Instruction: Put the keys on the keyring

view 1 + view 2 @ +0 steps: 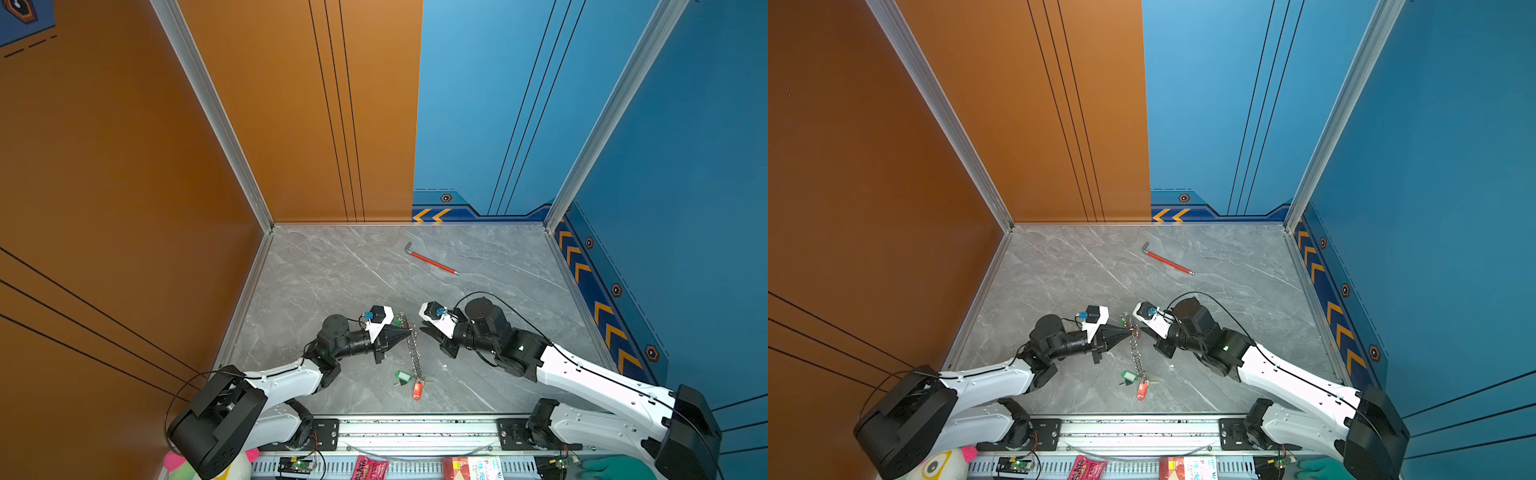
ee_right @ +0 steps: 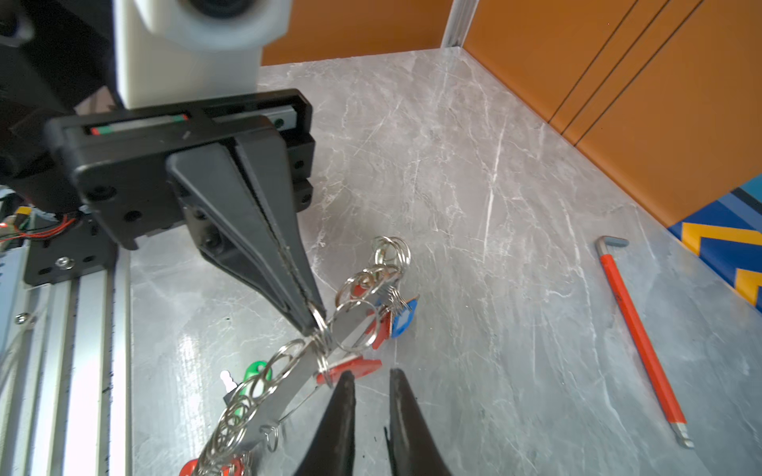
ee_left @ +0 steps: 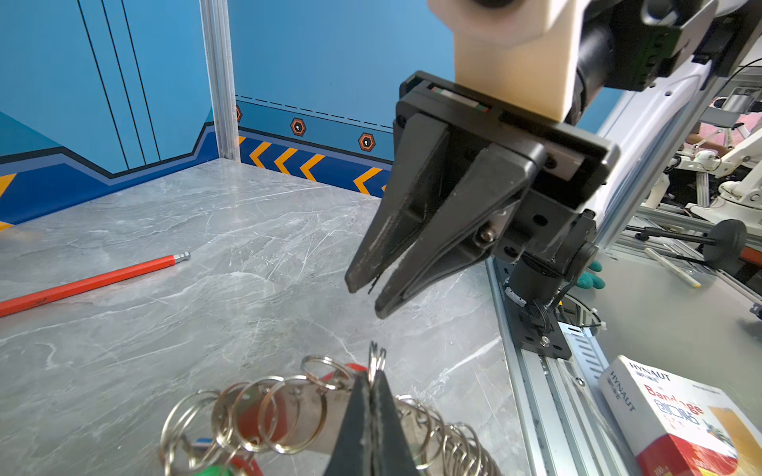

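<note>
Left tool [image 1: 409, 332] pressed together on one small link at the 12 o'clock end of the keyring [image 1: 414, 358]. The chain trails toward 6 o'clock, its low end seemingly on the tabletop [image 1: 332, 270]. Right tool [image 1: 424, 331] sits at 3 o'clock of that pinch, slightly spread, empty. Green-tagged key [image 1: 402, 376] and orange-tagged key [image 1: 417, 390] lie by the low end (attached or loose: cannot tell). Judgement: light, slippery steel with swivelling links. Take a key by its stiff plastic tag.

I've got my left tool [image 1: 409, 332] pinched on the keyring [image 1: 414, 357], right tool [image 1: 424, 328] just beside it, red hex wrench [image 1: 432, 259] well apart.
</note>
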`<state>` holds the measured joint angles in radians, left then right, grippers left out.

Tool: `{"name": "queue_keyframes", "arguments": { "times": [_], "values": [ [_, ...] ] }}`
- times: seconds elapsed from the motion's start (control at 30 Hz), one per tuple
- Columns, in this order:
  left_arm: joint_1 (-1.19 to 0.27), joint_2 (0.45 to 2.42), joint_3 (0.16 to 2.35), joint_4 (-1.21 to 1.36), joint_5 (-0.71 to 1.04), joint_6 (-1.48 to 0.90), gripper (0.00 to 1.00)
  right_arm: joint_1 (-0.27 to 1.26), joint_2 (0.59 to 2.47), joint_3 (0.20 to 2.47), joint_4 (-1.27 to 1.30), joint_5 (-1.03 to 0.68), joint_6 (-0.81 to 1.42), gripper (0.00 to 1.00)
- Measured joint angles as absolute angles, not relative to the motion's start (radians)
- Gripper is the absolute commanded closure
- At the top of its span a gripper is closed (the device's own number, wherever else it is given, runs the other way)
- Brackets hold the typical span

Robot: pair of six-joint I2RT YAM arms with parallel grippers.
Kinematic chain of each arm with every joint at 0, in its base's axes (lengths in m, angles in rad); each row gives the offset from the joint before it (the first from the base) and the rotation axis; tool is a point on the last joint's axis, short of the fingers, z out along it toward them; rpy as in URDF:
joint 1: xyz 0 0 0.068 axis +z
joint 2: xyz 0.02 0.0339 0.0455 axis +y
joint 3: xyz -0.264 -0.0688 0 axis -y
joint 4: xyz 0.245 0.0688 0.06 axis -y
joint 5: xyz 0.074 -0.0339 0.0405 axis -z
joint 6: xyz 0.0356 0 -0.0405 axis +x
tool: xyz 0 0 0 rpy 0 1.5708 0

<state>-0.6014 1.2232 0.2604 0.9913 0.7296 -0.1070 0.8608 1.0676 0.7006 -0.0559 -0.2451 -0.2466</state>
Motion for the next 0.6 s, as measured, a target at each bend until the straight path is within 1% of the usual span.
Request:
{"name": "queue_keyframes", "arguments": {
  "times": [0.27, 0.43, 0.6],
  "values": [
    [-0.603, 1.232, 0.26, 0.999, 0.779, -0.107, 1.0, 0.858, 1.069, 0.696, -0.05, -0.337, -0.258, 0.82],
    [-0.603, 1.232, 0.26, 0.999, 0.792, -0.107, 1.0, 0.858, 1.081, 0.696, -0.051, -0.345, -0.262, 0.84],
    [-0.603, 1.235, 0.26, 0.998, 0.798, -0.107, 1.0, 0.858, 1.1, 0.696, -0.05, -0.345, -0.262, 0.88]
  ]
}}
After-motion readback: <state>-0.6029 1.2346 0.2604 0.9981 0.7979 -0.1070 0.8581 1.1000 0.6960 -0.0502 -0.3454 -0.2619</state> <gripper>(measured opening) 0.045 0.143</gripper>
